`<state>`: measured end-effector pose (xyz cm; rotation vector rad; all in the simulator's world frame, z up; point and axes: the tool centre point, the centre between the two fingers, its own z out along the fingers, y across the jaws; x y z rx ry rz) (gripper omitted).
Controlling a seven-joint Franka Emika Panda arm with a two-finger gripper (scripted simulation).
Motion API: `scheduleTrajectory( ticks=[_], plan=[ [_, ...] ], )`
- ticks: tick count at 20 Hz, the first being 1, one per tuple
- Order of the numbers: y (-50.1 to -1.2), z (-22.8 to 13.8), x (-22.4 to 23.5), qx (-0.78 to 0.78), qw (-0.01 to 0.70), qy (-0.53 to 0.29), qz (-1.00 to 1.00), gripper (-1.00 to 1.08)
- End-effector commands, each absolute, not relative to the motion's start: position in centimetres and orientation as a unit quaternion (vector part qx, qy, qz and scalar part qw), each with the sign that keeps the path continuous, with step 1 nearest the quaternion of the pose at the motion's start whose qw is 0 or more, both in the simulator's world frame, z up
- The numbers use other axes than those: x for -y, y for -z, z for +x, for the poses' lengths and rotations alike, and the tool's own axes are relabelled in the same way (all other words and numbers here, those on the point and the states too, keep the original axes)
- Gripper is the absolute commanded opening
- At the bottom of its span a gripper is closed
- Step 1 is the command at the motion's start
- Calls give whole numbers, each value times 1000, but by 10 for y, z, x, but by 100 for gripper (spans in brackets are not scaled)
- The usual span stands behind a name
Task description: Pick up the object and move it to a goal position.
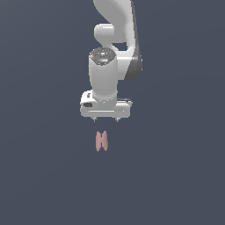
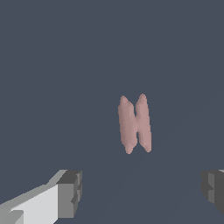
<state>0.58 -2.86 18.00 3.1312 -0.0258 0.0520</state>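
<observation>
The object [image 1: 101, 141] is a small pale pink piece with two lobes joined at a pinched middle, lying on the dark grey surface. In the exterior view it sits just below my white gripper [image 1: 105, 119], apart from it. In the wrist view the object [image 2: 134, 124] lies ahead of the gap between my two grey fingertips [image 2: 70, 192], nearer the middle than either finger. My gripper [image 2: 141, 192] is open wide and holds nothing.
The white arm [image 1: 115, 39] rises behind the gripper toward the top of the exterior view. The dark grey surface [image 1: 44, 176] fills the rest of both views. No goal marker shows.
</observation>
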Motion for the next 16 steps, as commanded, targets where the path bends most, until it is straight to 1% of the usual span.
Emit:
scheduleTrajectory(
  ticks=[1,7,16],
  plan=[
    [-175,7,30,6,5,-15,1000,100],
    [-149,16,38,-7,5,-11,1000,100],
    [-90,30,53,-33,2,-3,999,100]
  ],
)
